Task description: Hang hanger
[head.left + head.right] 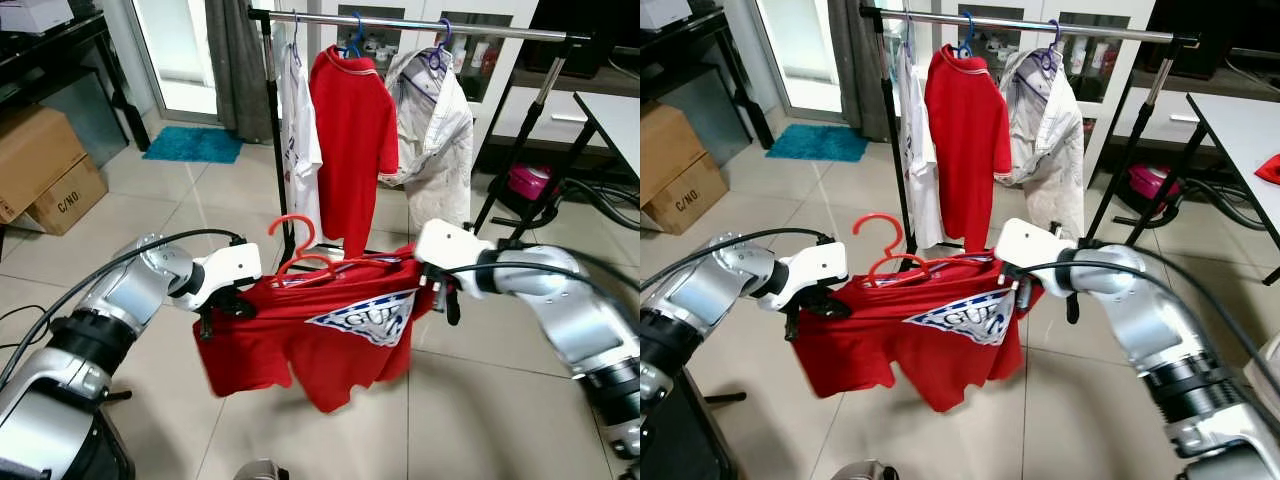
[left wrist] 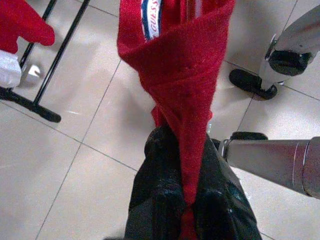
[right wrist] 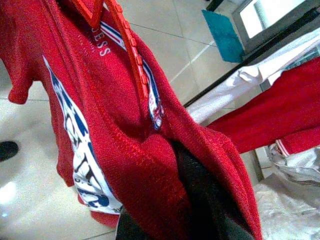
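Now | left gripper (image 1: 222, 305), right gripper (image 1: 443, 290): jaws clamped on red shirt (image 1: 330, 335) | on red hanger (image 1: 300, 255)

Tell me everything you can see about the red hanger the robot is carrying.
The red hanger looks like plastic, with an open curved hook standing up and ridged arms. It sits inside a red T-shirt with a white and blue logo, stretched in the air between the left gripper and right gripper, before the clothes rail, not yet hooked on.
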Controlling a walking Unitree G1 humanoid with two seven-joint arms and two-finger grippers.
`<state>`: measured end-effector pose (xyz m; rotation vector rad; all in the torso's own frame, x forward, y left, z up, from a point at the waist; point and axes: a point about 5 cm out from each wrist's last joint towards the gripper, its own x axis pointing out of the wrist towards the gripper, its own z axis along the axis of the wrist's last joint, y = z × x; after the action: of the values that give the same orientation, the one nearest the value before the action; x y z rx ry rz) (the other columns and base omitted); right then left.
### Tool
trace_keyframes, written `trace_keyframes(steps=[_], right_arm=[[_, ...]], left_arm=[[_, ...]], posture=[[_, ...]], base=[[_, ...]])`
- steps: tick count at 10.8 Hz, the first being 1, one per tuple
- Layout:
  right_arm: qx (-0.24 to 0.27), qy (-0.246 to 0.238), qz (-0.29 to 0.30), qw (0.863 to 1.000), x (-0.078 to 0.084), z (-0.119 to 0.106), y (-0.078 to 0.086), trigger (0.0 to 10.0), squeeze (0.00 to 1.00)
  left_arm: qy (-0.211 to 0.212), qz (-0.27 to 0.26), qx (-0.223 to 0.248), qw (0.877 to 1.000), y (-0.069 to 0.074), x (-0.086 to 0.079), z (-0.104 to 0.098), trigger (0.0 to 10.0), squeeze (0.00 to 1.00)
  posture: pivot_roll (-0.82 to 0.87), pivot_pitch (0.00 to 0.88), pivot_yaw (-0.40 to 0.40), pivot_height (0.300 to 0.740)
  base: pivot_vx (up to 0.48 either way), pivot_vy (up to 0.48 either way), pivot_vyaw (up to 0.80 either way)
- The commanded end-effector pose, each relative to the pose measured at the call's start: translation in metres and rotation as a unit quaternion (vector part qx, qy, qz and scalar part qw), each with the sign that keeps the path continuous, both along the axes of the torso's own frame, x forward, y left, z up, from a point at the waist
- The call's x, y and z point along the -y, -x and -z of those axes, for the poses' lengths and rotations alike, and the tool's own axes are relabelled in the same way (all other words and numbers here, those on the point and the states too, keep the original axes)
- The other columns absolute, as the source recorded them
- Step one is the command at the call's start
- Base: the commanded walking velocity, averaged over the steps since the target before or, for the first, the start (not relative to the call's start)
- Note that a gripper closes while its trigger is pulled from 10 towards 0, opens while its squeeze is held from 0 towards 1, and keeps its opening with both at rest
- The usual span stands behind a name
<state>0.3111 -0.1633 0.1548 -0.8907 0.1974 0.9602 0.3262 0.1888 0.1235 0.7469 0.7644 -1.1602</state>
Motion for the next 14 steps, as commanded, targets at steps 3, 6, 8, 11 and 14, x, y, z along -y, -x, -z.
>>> trace_keyframes(steps=[3, 6, 8, 11, 14], right_arm=[[0.035, -0.027, -0.013, 0.999, -0.008, -0.02, -0.002, 10.0, 1.0], [0.062, -0.024, 0.0, 0.998, -0.005, -0.026, -0.007, 10.0, 1.0], [0.077, -0.03, -0.008, 0.997, -0.007, -0.033, -0.009, 10.0, 1.0], [0.027, 0.005, -0.106, 0.994, -0.012, -0.027, 0.014, 10.0, 0.0], [-0.049, 0.032, -0.163, 0.985, -0.014, -0.016, 0.035, 10.0, 0.0]], left_arm=[[-0.011, 0.014, -0.003, 1.0, -0.001, 0.004, 0.0, 0.0, 0.0], [-0.015, 0.016, -0.013, 1.0, 0.002, 0.002, 0.002, 0.0, 0.0], [-0.018, 0.012, -0.011, 1.0, 0.001, 0.0, 0.001, 0.0, 0.0], [-0.03, 0.001, -0.003, 1.0, -0.003, -0.01, -0.003, 0.0, 0.0], [-0.036, -0.003, 0.006, 0.999, -0.007, -0.014, -0.009, 0.0, 0.0]], posture=[[0.05, 0.0, 0.061, 0.74], [0.06, 0.0, 0.057, 0.74], [0.06, 0.0, 0.057, 0.74], [0.06, 0.0, 0.059, 0.74], [0.06, 0.0, 0.06, 0.74]], base=[[0.0, 0.0, 0.0], [0.0, 0.0, 0.0], [0.0, 0.0, 0.0], [0.0, 0.0, 0.0], [0.0, 0.0, 0.0]])
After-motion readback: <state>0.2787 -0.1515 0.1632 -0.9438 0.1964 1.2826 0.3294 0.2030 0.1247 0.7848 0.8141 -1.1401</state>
